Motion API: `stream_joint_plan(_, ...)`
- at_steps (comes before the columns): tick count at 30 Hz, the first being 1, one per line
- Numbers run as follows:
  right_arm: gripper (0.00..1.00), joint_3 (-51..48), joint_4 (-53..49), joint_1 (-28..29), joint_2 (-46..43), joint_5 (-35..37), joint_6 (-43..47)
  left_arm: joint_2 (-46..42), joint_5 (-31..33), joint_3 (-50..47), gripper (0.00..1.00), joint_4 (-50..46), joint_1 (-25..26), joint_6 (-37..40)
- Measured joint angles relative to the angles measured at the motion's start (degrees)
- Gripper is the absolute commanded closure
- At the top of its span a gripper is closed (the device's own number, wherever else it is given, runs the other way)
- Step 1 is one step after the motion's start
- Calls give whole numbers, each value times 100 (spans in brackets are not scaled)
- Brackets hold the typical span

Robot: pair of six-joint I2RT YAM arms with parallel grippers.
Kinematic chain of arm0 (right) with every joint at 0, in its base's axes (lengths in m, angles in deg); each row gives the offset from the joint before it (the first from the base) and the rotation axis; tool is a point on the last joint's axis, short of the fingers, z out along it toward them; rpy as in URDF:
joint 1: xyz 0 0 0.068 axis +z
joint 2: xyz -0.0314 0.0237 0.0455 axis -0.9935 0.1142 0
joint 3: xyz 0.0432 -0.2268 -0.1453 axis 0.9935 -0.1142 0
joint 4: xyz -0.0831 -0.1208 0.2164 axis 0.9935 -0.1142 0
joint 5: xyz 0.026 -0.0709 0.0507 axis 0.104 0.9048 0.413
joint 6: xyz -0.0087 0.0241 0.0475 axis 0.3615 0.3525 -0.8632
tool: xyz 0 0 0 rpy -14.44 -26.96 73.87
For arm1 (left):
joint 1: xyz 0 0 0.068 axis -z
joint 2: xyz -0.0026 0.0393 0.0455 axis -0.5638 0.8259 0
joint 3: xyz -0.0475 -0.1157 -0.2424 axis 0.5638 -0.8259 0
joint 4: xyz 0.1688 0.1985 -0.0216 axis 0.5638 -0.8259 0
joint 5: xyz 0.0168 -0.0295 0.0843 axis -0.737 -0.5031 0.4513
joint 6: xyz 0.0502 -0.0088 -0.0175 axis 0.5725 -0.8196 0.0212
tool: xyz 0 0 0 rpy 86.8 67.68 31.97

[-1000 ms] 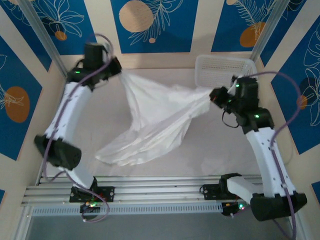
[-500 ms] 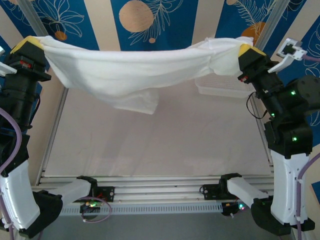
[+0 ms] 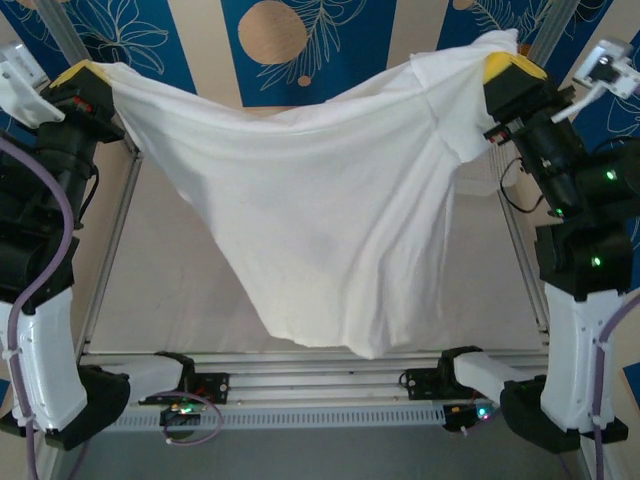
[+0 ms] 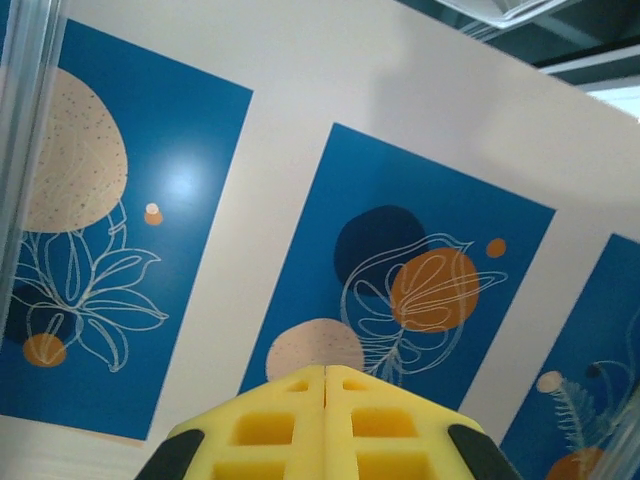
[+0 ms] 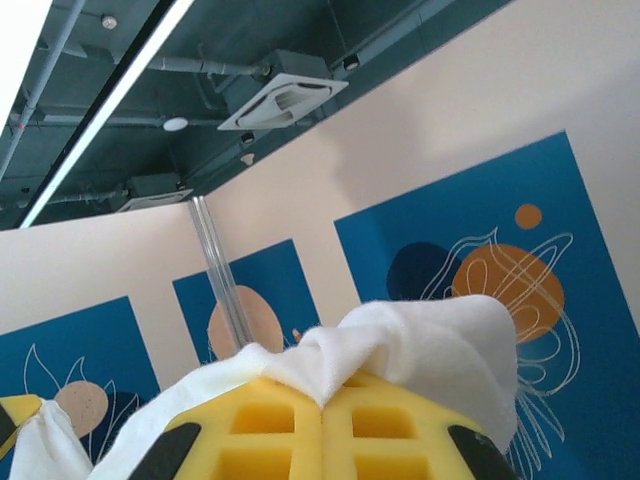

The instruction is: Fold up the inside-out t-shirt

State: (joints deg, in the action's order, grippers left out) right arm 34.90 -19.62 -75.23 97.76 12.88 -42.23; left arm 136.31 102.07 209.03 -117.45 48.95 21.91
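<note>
**The t-shirt point(image 3: 330, 220) hangs in the air, pinched at both ends.**
Your left gripper point(image 3: 85, 75) is closed on one top corner and your right gripper point(image 3: 510, 65) is closed on the other, with cloth bunched over its yellow pads. The t-shirt is stretched from one gripper to the other, so its long way runs side to side. It dips in the middle. Its loose part falls below both grippers and hangs as a broad panel with a wide bottom edge, above the counter point(image 3: 180, 290). It looks thin, light and very soft, so it will sag, swing and crease easily. Hold it by the edges near the corners, not the middle. I cannot tell which end is the neck.
</note>
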Motion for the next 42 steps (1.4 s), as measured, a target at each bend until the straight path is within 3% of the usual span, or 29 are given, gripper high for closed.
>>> stream_joint_plan(5,100,-2,107,9,852,-81,-170,640,240,111,100,-22,-103,308)
stream_joint_plan(10,100,-544,533,33,2144,-295,-485,1875,162,28,100,26,-667,269)
stream_joint_plan(13,86,-990,804,85,2994,-304,-623,2946,131,-46,97,120,-872,199)
stream_joint_plan(15,65,-881,837,125,3954,-291,-627,3842,52,-35,64,313,-951,195)
stream_joint_plan(19,45,804,17,131,5995,-332,-505,5823,-448,872,29,376,-1088,92)
stream_joint_plan(20,43,1375,-282,116,6450,-352,-487,6210,-577,1038,23,444,-1126,79)
stream_joint_plan(23,36,2393,-1145,15,7020,-476,-356,6524,-850,1047,19,328,-1209,46)
stream_joint_plan(28,36,2249,-1790,-181,6288,-833,122,5742,-1388,866,17,243,-1250,157)
stream_joint_plan(34,36,295,-1908,-83,4004,-999,411,2811,-2068,-1154,17,656,-1069,293)
stream_joint_plan(38,37,-1410,-1864,155,2450,-914,330,872,-2345,-2734,11,863,-334,813)
stream_joint_plan(42,37,-3165,-2096,612,1204,-575,31,-142,-2811,-3928,6,584,780,1749)
